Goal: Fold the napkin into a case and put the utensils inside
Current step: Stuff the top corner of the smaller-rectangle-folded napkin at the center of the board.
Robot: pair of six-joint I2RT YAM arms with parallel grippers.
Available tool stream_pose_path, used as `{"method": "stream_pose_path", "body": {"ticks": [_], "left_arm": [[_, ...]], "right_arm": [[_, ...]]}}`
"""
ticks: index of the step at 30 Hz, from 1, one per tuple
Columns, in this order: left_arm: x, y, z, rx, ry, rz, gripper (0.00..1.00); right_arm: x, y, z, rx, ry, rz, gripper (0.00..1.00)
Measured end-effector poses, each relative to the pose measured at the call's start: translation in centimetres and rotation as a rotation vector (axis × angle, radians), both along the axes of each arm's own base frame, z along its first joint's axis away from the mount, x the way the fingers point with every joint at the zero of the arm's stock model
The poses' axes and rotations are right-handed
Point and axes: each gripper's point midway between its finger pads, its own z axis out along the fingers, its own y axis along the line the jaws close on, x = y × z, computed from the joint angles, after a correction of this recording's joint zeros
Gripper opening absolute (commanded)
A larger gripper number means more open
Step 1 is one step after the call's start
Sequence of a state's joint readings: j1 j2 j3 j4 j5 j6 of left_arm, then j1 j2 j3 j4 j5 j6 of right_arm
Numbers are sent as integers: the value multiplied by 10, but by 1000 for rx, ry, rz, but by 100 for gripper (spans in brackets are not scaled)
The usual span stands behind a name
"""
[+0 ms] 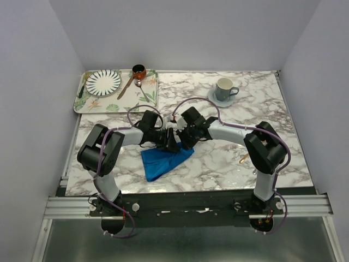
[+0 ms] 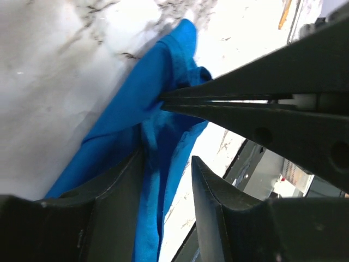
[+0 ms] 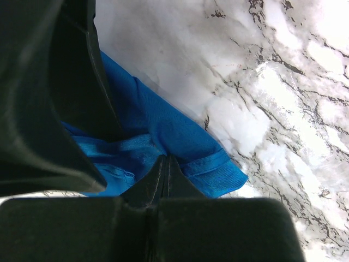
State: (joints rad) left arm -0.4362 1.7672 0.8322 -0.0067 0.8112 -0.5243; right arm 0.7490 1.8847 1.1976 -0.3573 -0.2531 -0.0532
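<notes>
Fingers of the right gripper [image 3: 166,161] pinch a fold of the napkin [image 1: 161,162], bunched on the table [image 1: 218,158], while the left gripper [image 2: 166,158] stands half-spread, seemingly straddling it loosely: folding step, next needing a flat, straight crease.

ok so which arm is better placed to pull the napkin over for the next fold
right, probably: the right end effector is shut on the napkin edge and could drag it over; the left end effector stands open astride a fold, gripping nothing
</notes>
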Motion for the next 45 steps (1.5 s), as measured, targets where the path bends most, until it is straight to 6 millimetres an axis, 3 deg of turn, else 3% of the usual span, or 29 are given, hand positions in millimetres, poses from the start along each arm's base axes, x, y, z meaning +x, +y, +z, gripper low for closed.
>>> {"method": "stream_pose_path", "body": {"ticks": [2,9,15,17,21,24,45], "left_arm": [[0,1,-3,12,7,5,43],[0,4,-13,55,31,19,17],[1,3,-16,64,49,19,7],[1,3,-16,65,52,19,7],[2,3,-16,69,56,18,36],[2,1,-14,58,57,14,42],[7,-2,1,-96,54,26,56]], "right_arm": [[0,0,0,0,1,-1,1],[-2,0,0,4,8,-8,1],[-5,-1,1,2,15,-7,1],[-6,-1,1,-1,19,-8,1],[-10,-5,2,-12,33,-10,1],[-13,-7,2,-19,41,-11,1],[-13,-8,1,-23,45,-11,1]]}}
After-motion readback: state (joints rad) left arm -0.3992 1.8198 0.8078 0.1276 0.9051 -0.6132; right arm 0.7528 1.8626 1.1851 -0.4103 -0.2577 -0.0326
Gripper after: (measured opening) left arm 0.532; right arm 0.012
